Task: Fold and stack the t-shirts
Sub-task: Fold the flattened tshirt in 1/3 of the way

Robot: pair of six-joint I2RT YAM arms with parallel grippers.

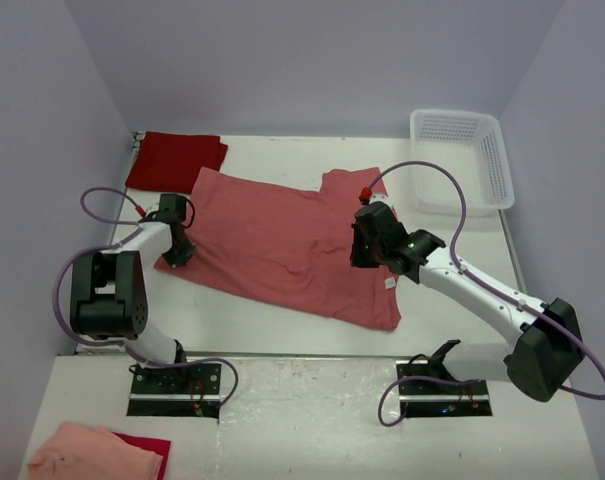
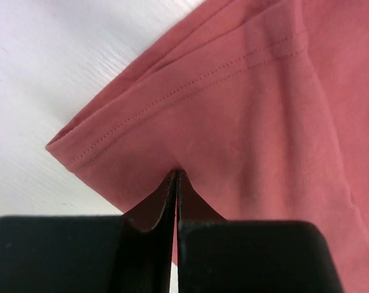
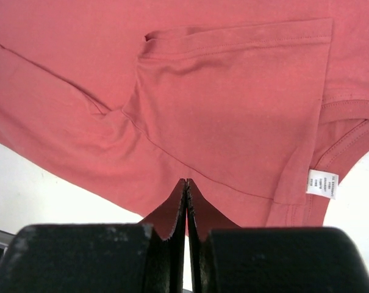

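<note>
lying spread across the middle of the white table (image 1: 262,322), a salmon t-shirt (image 1: 282,245) has a folded crimson t-shirt (image 1: 175,158) just beyond its far left corner. left gripper (image 2: 176,175) and right gripper (image 3: 186,183) are each empty above the salmon t-shirt, jaws fully closed.

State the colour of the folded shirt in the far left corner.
The folded shirt is deep crimson; top external view.

The left hand (image 2: 176,183) has its two black fingers (image 2: 147,256) pressed together just over the salmon t-shirt (image 2: 263,122), close to one corner of the cloth. A double-stitched hem (image 2: 172,91) runs along the shirt's edge. Beyond it, the white table (image 2: 44,67) shows at the upper left.
</note>
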